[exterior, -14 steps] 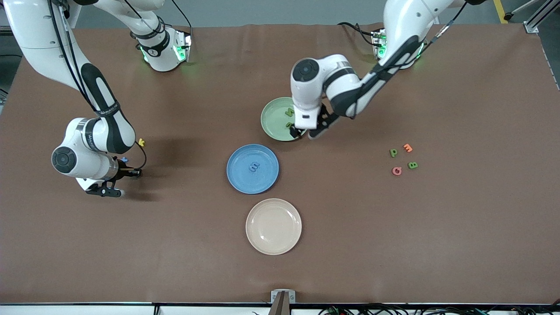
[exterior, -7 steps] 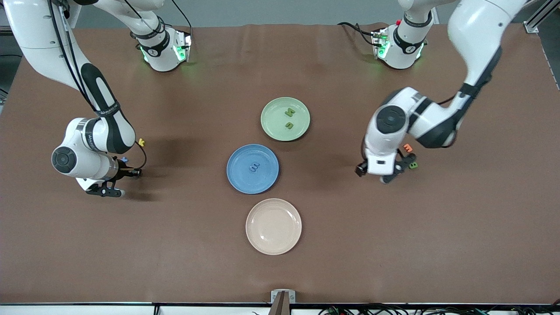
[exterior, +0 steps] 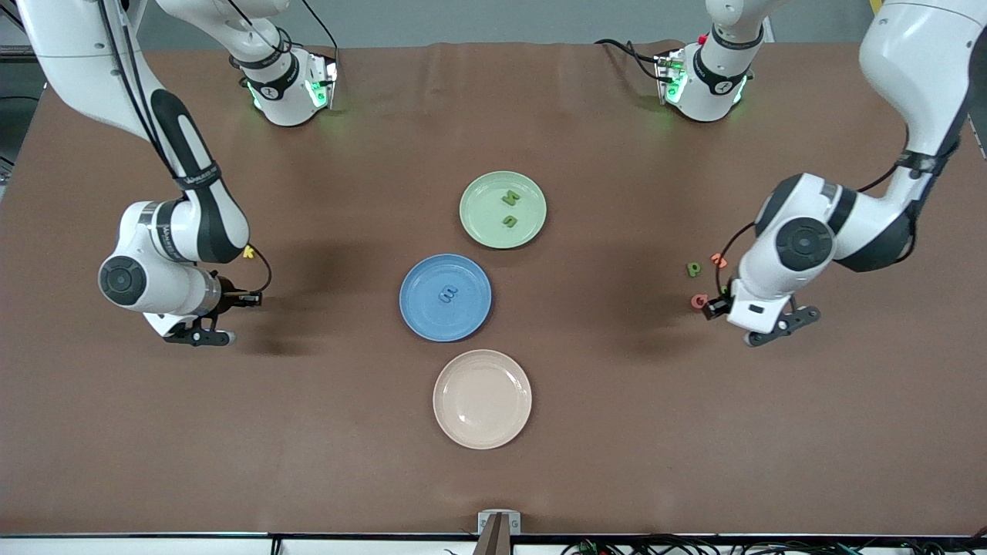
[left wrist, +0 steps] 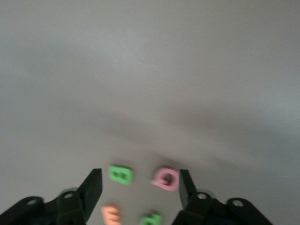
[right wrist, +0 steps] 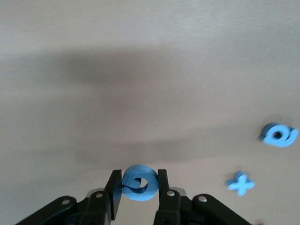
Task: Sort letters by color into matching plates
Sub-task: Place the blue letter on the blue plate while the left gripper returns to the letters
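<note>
My right gripper (right wrist: 139,183) (exterior: 202,337) is shut on a round blue letter (right wrist: 138,183), a little above the table near the right arm's end. Two more blue letters, a round one (right wrist: 279,135) and an x (right wrist: 240,183), lie on the table nearby. My left gripper (left wrist: 140,180) hangs open over a letter group (exterior: 775,325); a green B (left wrist: 120,174), a pink letter (left wrist: 165,178) and a green p (left wrist: 152,218) show between its fingers. The green plate (exterior: 478,223) holds two green letters (exterior: 510,198). The blue plate (exterior: 422,310) holds one blue letter (exterior: 447,294).
A cream plate (exterior: 482,398) sits nearer the front camera than the blue plate. A yellow letter (exterior: 248,251) lies by the right arm. An orange letter (exterior: 719,260) lies beside the green p (exterior: 694,269) and the pink letter (exterior: 699,301).
The left arm swung from the green plate toward its own end of the table and now hangs over the letter group. The right arm shifted only slightly.
</note>
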You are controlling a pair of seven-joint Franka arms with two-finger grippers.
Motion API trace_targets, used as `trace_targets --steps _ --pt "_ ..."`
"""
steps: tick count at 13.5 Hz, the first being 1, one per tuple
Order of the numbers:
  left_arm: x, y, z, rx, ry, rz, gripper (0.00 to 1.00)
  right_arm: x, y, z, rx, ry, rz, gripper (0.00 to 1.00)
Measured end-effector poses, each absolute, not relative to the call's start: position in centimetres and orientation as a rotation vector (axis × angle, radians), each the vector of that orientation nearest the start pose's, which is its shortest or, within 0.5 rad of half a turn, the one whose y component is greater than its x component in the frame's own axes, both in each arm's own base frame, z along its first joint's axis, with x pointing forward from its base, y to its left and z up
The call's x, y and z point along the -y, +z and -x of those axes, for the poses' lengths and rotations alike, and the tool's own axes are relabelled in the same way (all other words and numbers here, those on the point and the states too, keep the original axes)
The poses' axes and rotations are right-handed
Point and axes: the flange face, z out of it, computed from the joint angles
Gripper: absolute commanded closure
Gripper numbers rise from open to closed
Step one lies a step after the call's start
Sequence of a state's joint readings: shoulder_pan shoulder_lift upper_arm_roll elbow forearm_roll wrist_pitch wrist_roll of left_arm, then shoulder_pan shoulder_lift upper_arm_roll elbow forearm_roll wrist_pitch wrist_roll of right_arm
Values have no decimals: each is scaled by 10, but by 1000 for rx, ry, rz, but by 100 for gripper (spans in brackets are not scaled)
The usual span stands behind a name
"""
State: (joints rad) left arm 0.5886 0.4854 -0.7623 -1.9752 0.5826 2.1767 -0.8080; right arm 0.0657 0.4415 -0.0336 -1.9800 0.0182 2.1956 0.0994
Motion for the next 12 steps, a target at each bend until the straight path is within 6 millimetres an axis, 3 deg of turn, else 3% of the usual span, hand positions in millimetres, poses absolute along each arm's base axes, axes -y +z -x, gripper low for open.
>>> trace_targets --steps 2,4,8,12 --pt "32 267 -593 324 83 2972 36 -57 234 -588 -163 365 3126 80" --pt "16 254 -587 236 130 2993 38 -99 240 -588 -205 349 3114 80" --pt "24 222 -571 187 95 3082 38 -190 258 -582 -354 311 3065 80" --pt "16 210 -560 205 105 3098 38 -297 267 -558 -514 314 3009 80"
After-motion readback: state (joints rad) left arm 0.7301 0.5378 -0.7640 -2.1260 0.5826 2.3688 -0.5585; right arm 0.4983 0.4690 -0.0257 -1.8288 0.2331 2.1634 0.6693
